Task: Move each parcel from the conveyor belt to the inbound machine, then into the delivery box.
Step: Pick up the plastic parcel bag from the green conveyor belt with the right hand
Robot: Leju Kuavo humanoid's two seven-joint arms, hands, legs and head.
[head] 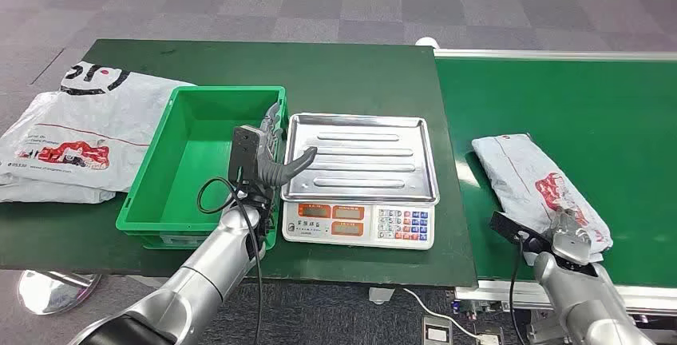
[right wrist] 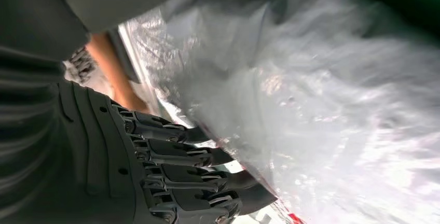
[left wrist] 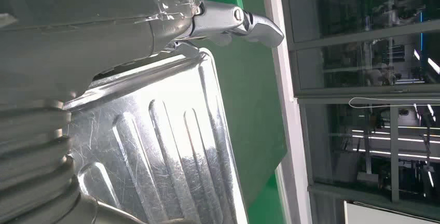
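Both hands show in the head view: the left hand point(head: 267, 157) hangs at centre-left of the frame, over the gap between the green bin point(head: 160, 209) and the scale's steel tray point(head: 359, 157), thumb stuck out toward the tray, fingers loosely apart and holding nothing. At lower right, the right hand point(head: 571, 243) lies at the near end of the one parcel on the conveyor belt point(head: 575, 97), a grey-white bag with red print point(head: 536, 181); from here its fingers are hidden under the plastic. At least two more large white bags lie flat on the dark bench point(head: 351, 69) at the left edge, beside the bin. So: at least three bags, one bin, one scale point(head: 359, 221) with its lit displays and keypad. The left wrist view adds the close look: its thumb point(left wrist: 236, 19) reaches out above the ribbed tray point(left wrist: 171, 146) without touching it, green belt beyond. The right wrist view shows what the head view hides: dark fingers point(right wrist: 207, 175) curled in under the crinkled bag point(right wrist: 332, 130), pressing against its plastic. Whether the grip is fully closed I cannot tell.
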